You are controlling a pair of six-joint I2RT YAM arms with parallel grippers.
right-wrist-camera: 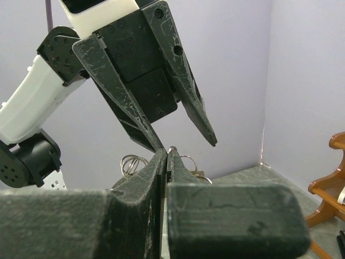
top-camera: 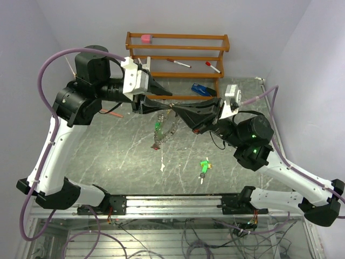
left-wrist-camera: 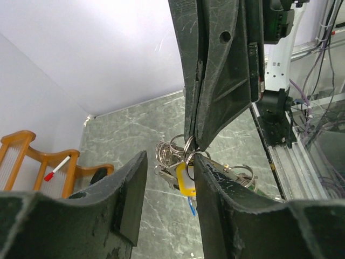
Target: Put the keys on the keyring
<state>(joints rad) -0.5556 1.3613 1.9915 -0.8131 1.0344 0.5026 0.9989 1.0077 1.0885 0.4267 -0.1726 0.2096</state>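
Note:
The keyring (top-camera: 163,129) hangs above the table's middle as a bunch of silvery rings with keys and tags. My right gripper (top-camera: 173,110) is shut on one thin ring at the top of it (right-wrist-camera: 171,149). In the left wrist view the rings (left-wrist-camera: 168,154) dangle under the right gripper (left-wrist-camera: 191,147), with a yellow-headed key (left-wrist-camera: 186,181) below. My left gripper (left-wrist-camera: 170,157) is open around the bunch, its right finger (left-wrist-camera: 215,194) against a ring. From the right wrist I see the left gripper (right-wrist-camera: 186,144) spread just above. A loose green key (top-camera: 204,168) lies on the table.
A wooden rack (top-camera: 178,51) stands at the back with red-capped pens (top-camera: 179,63) and a pink block (top-camera: 146,38). A blue object (top-camera: 202,89) lies by the rack's foot. A small white scrap (top-camera: 161,168) lies near the table's middle.

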